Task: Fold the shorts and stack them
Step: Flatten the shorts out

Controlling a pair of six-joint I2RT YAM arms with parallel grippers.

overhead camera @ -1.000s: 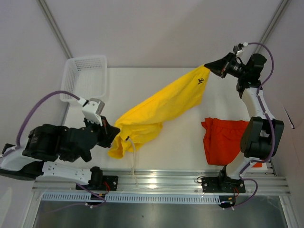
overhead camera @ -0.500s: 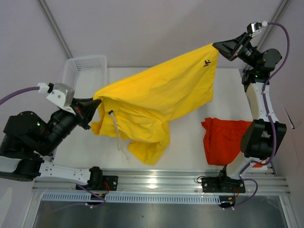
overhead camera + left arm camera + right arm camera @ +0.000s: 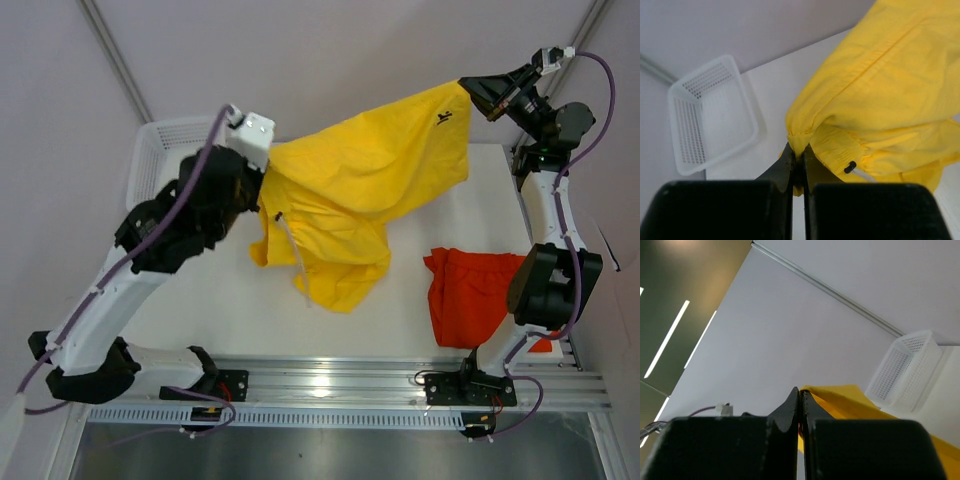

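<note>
From above, the large bright yellow fabric shorts (image 3: 370, 180) hang spread in the air over the white surface (image 3: 400, 320). The left end effector (image 3: 263, 173) is closed on one end and the right end effector (image 3: 465, 88) on the far corner. The orange-red fabric shorts (image 3: 470, 295) lie on the surface beside the right arm

Left wrist: the jaws pinch gathered yellow fabric near the white drawstring (image 3: 867, 176), with the white mesh plastic basket (image 3: 710, 115) beyond

Right wrist: the jaws are clamped on a yellow corner
</note>
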